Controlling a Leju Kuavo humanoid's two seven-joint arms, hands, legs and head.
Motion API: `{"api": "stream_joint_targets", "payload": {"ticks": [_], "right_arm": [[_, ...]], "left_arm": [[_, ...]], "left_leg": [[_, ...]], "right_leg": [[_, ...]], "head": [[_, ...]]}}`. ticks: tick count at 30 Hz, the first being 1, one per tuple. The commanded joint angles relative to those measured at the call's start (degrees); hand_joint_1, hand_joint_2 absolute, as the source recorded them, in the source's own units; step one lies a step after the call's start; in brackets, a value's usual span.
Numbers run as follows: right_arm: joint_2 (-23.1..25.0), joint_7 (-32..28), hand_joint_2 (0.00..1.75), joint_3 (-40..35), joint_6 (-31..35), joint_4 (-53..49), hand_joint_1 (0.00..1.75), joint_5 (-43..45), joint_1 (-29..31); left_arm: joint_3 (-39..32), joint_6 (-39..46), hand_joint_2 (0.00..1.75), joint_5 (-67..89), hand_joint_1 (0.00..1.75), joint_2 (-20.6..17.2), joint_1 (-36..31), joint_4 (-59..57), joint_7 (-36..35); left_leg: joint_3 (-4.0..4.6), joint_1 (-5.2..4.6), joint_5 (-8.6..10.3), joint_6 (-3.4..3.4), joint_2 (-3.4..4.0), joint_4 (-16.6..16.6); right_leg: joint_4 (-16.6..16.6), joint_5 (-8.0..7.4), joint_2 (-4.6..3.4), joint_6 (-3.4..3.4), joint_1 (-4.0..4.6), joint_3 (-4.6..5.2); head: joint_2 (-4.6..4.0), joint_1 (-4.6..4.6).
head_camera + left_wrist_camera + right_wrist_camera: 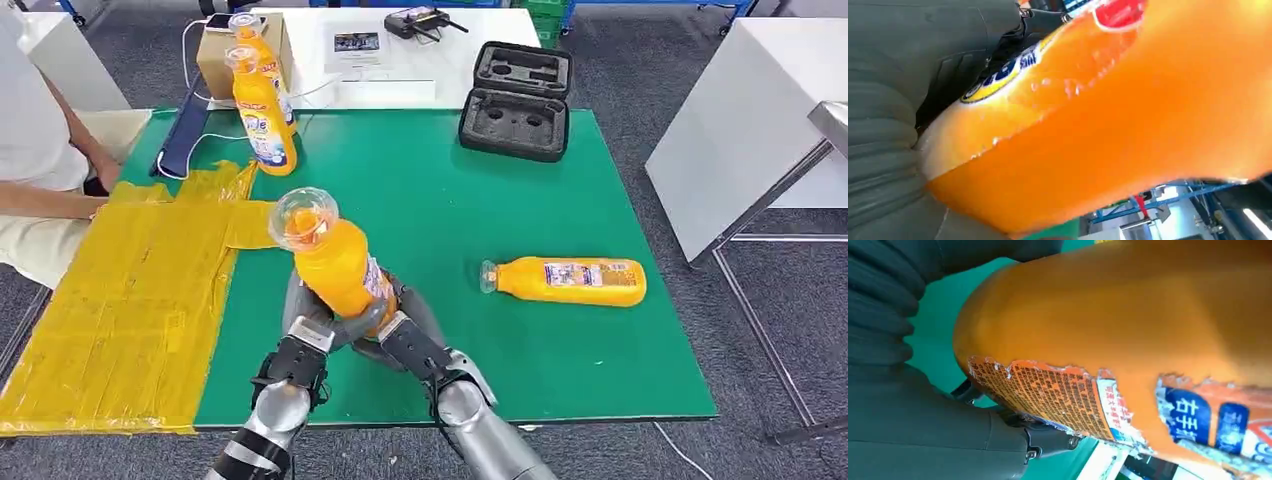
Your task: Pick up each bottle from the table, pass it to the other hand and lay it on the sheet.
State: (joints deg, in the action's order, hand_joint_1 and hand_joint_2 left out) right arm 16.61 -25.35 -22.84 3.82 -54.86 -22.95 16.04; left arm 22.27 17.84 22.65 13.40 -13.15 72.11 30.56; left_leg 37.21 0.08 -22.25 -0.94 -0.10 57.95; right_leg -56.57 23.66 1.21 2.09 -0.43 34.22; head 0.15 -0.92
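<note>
Bottle count: four orange bottles
Both hands, left hand (300,345) and right hand (405,335), grip the held bottle (335,260) with fingers closed around it; two standing bottles (262,110) and one lying bottle (565,281) rest on the table (420,200)

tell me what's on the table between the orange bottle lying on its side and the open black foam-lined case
Nothing: in the head view only bare green table mat separates the lying orange bottle from the open black case.
</note>
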Motion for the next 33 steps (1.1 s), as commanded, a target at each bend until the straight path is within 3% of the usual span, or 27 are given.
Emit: {"api": "stream_joint_targets", "payload": {"ticks": [1, 17, 18, 19, 24, 27, 28, 29, 31, 33], "right_arm": [[-1.2, 0.3, 1.75, -3.2, 0.4, 5.9, 1.75, 0.0, 3.8], [-2.1, -0.4, 1.75, -2.9, 1.2, 1.0, 1.75, 1.2, 2.5], [-2.2, -0.3, 1.75, -3.0, 1.2, 0.4, 0.7, 1.0, 2.3], [-3.3, -1.4, 1.75, -3.3, 1.8, -3.8, 0.0, 0.9, 1.0], [-7.1, -1.6, 1.75, -1.5, 2.3, -17.8, 0.0, 0.4, -3.3], [-7.3, -1.3, 1.75, -1.3, 2.1, -18.4, 0.0, 0.3, -3.4], [-7.3, -2.4, 1.75, -0.7, 3.3, -20.3, 0.0, 0.0, -4.2], [-7.9, -3.7, 0.0, -0.7, 3.2, -22.3, 0.0, 0.6, -4.6], [-8.9, -4.7, 0.0, -0.3, 5.0, -28.1, 0.0, -0.1, -5.8], [-9.1, -5.2, 0.0, 0.4, 6.6, -32.9, 0.0, 0.8, -7.3]], "left_arm": [[-0.5, -6.6, 1.75, -7.3, 1.75, -2.4, -2.2, -2.4, -0.8], [-4.3, -9.1, 1.75, -10.5, 1.75, -2.1, -3.2, -5.0, -1.0], [-4.3, -9.2, 1.75, -10.6, 1.75, -2.2, -3.2, -4.9, -1.0], [-4.5, -2.9, 1.75, -5.1, 1.75, -2.5, -3.2, -4.3, -0.2], [-5.2, 8.1, 1.75, 11.1, 1.75, -5.8, -3.0, -1.6, -4.1], [-5.5, 7.9, 1.75, 11.2, 1.75, -5.9, -3.0, -1.5, -4.1], [-5.7, 14.2, 1.75, 20.8, 1.75, -6.6, -3.8, -2.7, -7.3], [-6.1, 17.1, 1.75, 26.4, 1.75, -7.2, -4.9, -4.1, -9.7], [-8.2, 22.2, 1.75, 40.4, 1.75, -8.3, -8.5, -8.5, -15.3], [-14.4, 22.2, 1.75, 54.7, 1.75, -7.6, -10.1, -9.6, -20.2]], "left_leg": [[-0.18, -0.01, -0.05, 0.04, 0.06, -0.1], [-0.16, 0.0, -0.05, 0.04, 0.0, 0.0], [-0.25, 0.0, -0.09, 0.05, 0.0, 0.0], [-0.2, 0.01, -0.07, 0.05, 0.0, 0.0], [-0.25, -0.02, -0.09, 0.05, -0.12, -0.1], [-0.14, -0.03, -0.04, 0.03, -0.05, -0.1], [-0.26, -0.01, -0.11, 0.05, -0.04, 0.0], [-0.18, 0.04, -0.09, 0.06, -0.01, 0.0], [-0.27, 0.01, -0.1, 0.08, -0.15, 0.0], [-0.07, 0.0, -0.02, 0.05, -0.17, 0.0]], "right_leg": [[0.1, 0.03, -0.12, -0.04, -0.01, -0.16], [0.0, 0.04, -0.06, -0.03, 0.0, -0.15], [0.0, 0.08, -0.08, -0.05, -0.01, -0.25], [0.0, 0.06, -0.07, -0.04, 0.0, -0.19], [0.0, 0.13, 0.04, -0.05, -0.03, -0.26], [0.0, 0.04, 0.0, -0.02, -0.03, -0.13], [0.0, 0.1, -0.04, -0.05, -0.02, -0.26], [0.1, 0.05, -0.06, -0.05, 0.03, -0.16], [0.0, 0.12, 0.04, -0.07, 0.0, -0.25], [0.0, 0.06, 0.1, -0.04, -0.01, -0.03]], "head": [[0.0, 0.0], [0.0, 0.0], [0.0, 0.0], [0.0, 0.0], [0.0, -0.04], [0.0, 0.0], [0.0, -0.04], [0.0, -0.02], [0.0, 0.0], [0.0, -0.02]]}}
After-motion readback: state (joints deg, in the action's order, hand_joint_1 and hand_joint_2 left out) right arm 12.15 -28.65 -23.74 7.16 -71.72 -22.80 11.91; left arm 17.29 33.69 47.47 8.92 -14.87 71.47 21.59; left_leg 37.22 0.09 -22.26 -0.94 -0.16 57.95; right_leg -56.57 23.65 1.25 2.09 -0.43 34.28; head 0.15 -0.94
